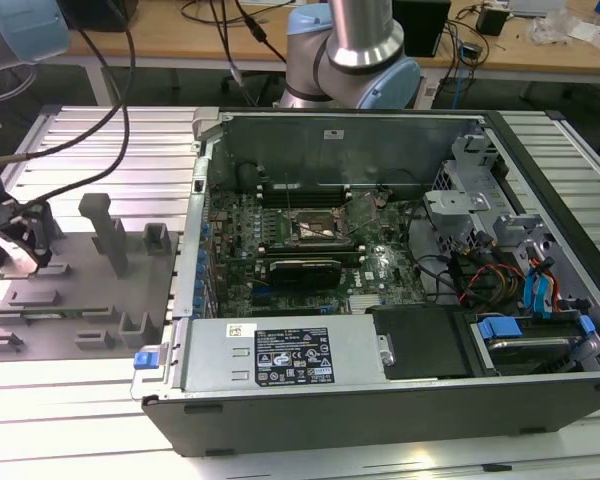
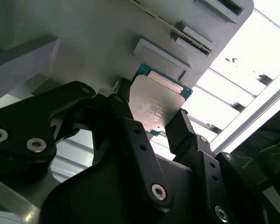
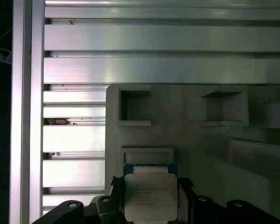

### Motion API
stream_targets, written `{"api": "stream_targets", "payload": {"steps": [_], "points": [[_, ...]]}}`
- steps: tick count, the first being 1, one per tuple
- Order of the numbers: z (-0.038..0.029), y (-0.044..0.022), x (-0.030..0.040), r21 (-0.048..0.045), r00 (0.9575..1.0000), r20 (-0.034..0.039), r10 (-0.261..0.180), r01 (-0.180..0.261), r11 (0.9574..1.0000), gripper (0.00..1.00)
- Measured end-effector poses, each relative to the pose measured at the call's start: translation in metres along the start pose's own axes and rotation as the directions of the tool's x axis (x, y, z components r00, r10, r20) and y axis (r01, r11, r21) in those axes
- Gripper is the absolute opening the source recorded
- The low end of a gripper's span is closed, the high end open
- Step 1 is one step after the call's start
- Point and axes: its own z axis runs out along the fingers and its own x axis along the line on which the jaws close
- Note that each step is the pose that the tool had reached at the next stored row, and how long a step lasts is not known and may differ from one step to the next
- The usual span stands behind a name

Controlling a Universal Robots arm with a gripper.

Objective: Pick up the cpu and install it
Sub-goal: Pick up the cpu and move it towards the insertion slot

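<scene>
The cpu (image 2: 155,103) is a thin square chip with a shiny metal top and a green rim. It also shows in the first wrist view as the cpu (image 3: 150,198). My gripper (image 2: 151,119) has a black finger pressed on each of two opposite edges, so it is shut on the chip. The chip sits at the grey fixture plate (image 3: 186,140); I cannot tell whether it is lifted off it. In the exterior view my gripper (image 1: 22,240) is at the far left over that plate (image 1: 80,300). The dark socket (image 1: 320,232) lies on the motherboard inside the open computer case (image 1: 380,400).
Grey fixture blocks (image 1: 105,230) stand upright on the plate beside the gripper. A ribbed aluminium table (image 3: 154,70) surrounds the plate. Inside the case are a drive cage (image 1: 460,200), coloured cables (image 1: 520,280) and a power supply (image 1: 280,355). The arm's base (image 1: 350,60) stands behind the case.
</scene>
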Motion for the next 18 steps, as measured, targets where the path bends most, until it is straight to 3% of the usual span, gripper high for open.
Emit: {"api": "stream_targets", "payload": {"steps": [8, 10, 17, 18], "points": [[-0.0202, 0.0013, -0.0005, 0.0, 1.0, 0.0, 0.0, 0.0, 1.0, 0.55], [-0.0315, 0.0023, -0.0009, 0.0, 1.0, 0.0, 0.0, 0.0, 1.0, 0.55], [-0.0582, 0.004, -0.0016, 0.0, 1.0, 0.0002, 0.0, 0.0, 1.0, 0.55], [-0.0666, 0.0047, -0.0017, 0.0, 1.0, 0.0008, 0.0, 0.0, 1.0, 0.55]]}}
